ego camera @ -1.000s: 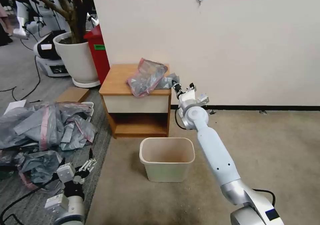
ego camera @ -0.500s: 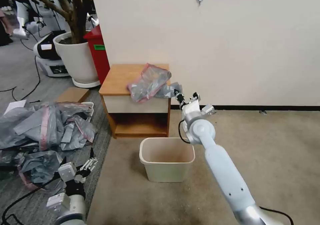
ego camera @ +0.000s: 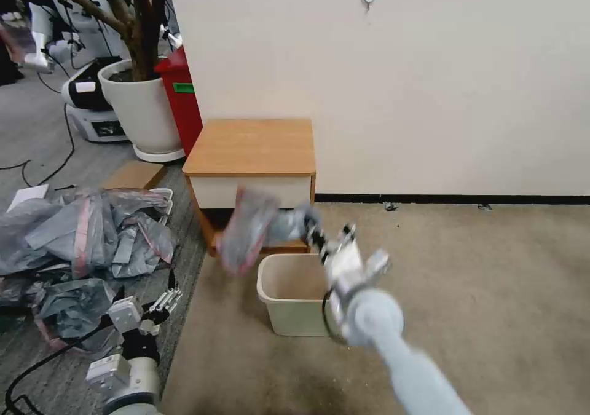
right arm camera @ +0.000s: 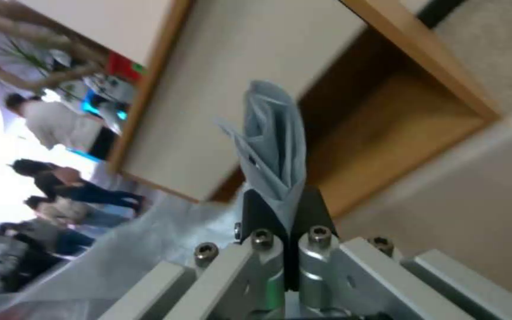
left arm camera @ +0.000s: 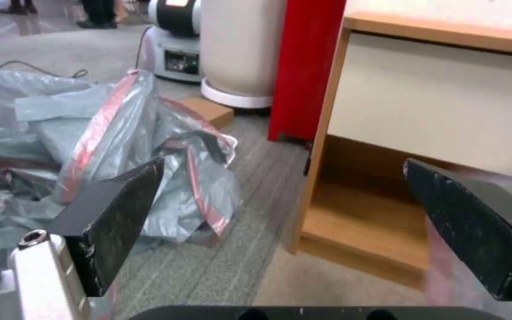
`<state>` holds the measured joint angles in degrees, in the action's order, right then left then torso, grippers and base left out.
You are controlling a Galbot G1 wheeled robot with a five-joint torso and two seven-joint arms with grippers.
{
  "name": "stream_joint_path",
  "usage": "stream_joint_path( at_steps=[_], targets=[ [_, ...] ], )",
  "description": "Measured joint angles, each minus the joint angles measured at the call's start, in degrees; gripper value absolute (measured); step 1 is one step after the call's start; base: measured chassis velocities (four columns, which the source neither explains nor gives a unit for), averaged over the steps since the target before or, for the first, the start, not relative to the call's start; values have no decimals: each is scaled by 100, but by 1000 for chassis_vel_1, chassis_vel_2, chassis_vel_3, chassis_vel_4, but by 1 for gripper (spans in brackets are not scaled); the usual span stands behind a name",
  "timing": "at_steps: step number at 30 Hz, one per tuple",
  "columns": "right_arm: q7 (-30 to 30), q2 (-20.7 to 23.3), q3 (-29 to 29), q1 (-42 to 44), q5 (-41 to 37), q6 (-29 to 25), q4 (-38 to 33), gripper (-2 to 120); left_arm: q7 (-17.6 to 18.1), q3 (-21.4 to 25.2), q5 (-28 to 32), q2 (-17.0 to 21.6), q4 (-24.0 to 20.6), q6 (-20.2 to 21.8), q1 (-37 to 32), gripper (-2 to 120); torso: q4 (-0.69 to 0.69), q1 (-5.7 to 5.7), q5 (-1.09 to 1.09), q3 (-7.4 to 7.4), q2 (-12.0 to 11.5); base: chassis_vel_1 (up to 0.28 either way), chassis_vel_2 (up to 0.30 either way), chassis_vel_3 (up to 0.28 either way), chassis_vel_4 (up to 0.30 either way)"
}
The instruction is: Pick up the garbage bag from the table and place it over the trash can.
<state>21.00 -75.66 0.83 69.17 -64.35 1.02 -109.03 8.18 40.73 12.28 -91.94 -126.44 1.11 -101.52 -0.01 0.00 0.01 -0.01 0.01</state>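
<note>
Your right hand (ego camera: 314, 233) pinches the thin translucent grey plastic bag (ego camera: 249, 233) above the small beige plastic bin (ego camera: 289, 295) — left hand (ego camera: 161, 304) gapes wide, low beside it.

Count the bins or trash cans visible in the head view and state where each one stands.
2. The beige trash can stands on the carpet before the table; a red bin stands behind, between the white plant pot and the wall.
</note>
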Motion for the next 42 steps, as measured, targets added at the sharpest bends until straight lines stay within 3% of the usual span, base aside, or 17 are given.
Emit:
stream_joint_path(
  at_steps=[20, 26, 33, 42],
  targets=[
    [114, 324, 261, 593, 1129, -81, -93, 2, 6, -84, 9, 43, -62, -3, -20, 100, 0, 1, 0, 0, 0, 0, 0, 0, 0],
    [129, 412, 209, 620, 1429, -76, -138, 29, 5, -151, 3, 55, -57, -3, -29, 100, 1, 1, 0, 0, -1, 0, 0, 0, 0],
    [180, 473, 123, 634, 1513, -65, -234, 48, 6, -199, -2, 76, -23, -4, -12, 100, 1, 0, 0, 1, 0, 0, 0, 0, 0],
    [231, 616, -96, 712, 1648, -65, -387, 84, 2, -372, -133, 77, 51, -4, 31, 100, 0, 0, 0, 1, -1, 0, 0, 0, 0]
  ],
)
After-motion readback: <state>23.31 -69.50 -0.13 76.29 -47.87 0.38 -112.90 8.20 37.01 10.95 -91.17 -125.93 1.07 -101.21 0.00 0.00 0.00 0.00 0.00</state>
